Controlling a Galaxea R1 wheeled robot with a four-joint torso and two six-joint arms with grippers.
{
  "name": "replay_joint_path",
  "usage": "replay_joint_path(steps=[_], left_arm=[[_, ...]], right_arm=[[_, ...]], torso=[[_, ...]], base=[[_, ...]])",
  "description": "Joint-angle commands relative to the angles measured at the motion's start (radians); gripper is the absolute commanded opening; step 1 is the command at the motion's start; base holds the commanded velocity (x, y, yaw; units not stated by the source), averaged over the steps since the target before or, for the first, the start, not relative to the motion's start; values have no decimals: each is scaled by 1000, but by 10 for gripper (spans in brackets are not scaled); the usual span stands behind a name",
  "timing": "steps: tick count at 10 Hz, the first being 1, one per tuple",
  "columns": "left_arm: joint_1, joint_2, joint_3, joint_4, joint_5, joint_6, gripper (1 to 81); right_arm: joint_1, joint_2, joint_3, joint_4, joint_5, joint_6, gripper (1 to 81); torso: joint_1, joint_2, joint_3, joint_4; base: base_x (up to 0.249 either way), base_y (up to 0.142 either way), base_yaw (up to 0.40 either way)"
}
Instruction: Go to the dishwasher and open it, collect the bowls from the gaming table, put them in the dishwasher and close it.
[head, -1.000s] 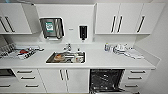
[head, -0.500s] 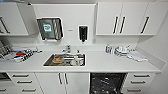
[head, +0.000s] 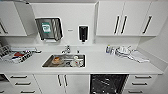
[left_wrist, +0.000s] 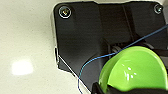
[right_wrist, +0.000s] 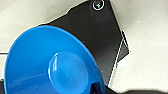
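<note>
Change: the head view has shifted lower and closer to the kitchen counter (head: 105, 65); the camera moved, not the fixtures.
Dishwasher (head: 108, 83): under the counter, already open, ready for loading.
Green bowl (left_wrist: 133, 71): at the left wrist, apparently carried for loading.
Blue bowl (right_wrist: 50, 62): at the right wrist, likewise.
Jaws: cannot tell whether spread or pinching.

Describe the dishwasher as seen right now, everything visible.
The dishwasher sits under the white countertop, to the right of the sink, between white cabinet doors and a drawer stack. Its bay stands open: a dark cavity with pale glints inside that look like wire racks or dishes, too blurred to tell which. A pale vertical strip edges its right side. No steel front or handle shows in the head view; the bottom is cut off.
</note>
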Motion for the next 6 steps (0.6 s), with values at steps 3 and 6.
replay_joint_path(steps=[3,6], left_arm=[[-36,-27,16,-4,63,-2,10],[-45,-144,182,-23,61,-8,10]], right_arm=[[28,-53,52,6,-62,7,10],[35,-129,139,5,-59,7,10]], torso=[[-1,0,0,0],[-1,0,0,0]], base=[[0,0,0],[0,0,0]])
